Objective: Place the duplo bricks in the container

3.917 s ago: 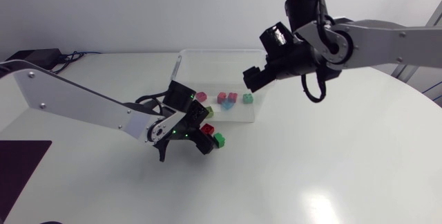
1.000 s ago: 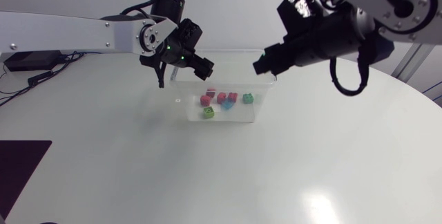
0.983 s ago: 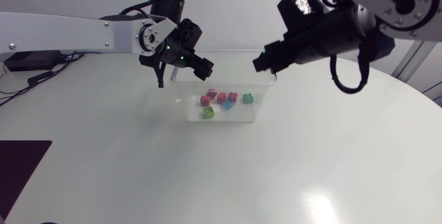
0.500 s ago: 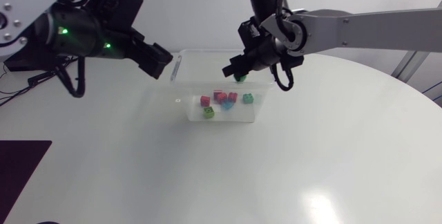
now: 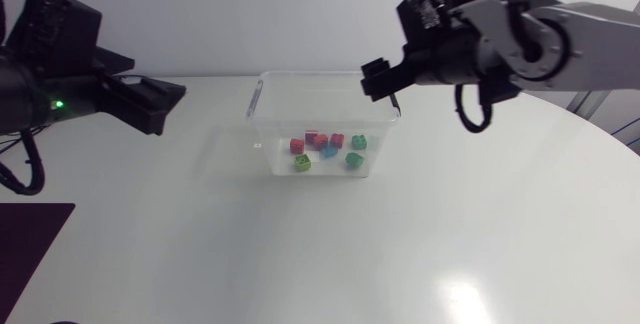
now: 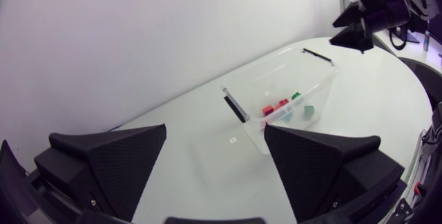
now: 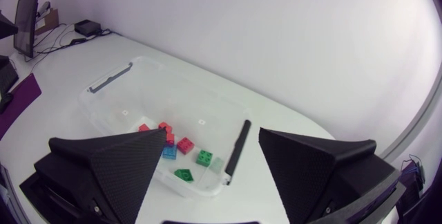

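Left gripper: the jaws are released and nothing is between them; the container lies well ahead of them.
Right gripper: the jaws are spread and empty; the container is ahead of and under them.
Duplo bricks: all that I see lie inside the container, toward the end nearer the right jaws; none shows on the table.
Step in hand: probably a last check, the placing seems finished.
To do it well: hold both jaws high above the thin walls, and search the table for a missed brick before descending.
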You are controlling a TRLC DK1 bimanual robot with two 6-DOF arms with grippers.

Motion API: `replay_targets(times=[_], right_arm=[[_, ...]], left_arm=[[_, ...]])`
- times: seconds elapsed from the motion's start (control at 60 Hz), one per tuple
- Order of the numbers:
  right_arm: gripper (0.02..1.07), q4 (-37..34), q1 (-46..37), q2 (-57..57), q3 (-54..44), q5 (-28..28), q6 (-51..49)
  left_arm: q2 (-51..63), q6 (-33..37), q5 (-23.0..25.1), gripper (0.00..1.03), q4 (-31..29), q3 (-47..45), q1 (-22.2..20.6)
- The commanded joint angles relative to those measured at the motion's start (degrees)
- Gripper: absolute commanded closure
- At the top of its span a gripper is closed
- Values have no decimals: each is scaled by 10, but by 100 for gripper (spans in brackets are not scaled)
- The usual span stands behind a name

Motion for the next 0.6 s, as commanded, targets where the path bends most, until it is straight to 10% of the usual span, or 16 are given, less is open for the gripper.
replay_targets(times=[0.0,0.583], right_arm=[[7,9,-18,-66,-46,9,-21],[7,23,-150,-400,-276,8,-87]], left_arm=[[-28,-5,-8,4,16,-32,18],[-217,14,-25,4,101,-186,113]])
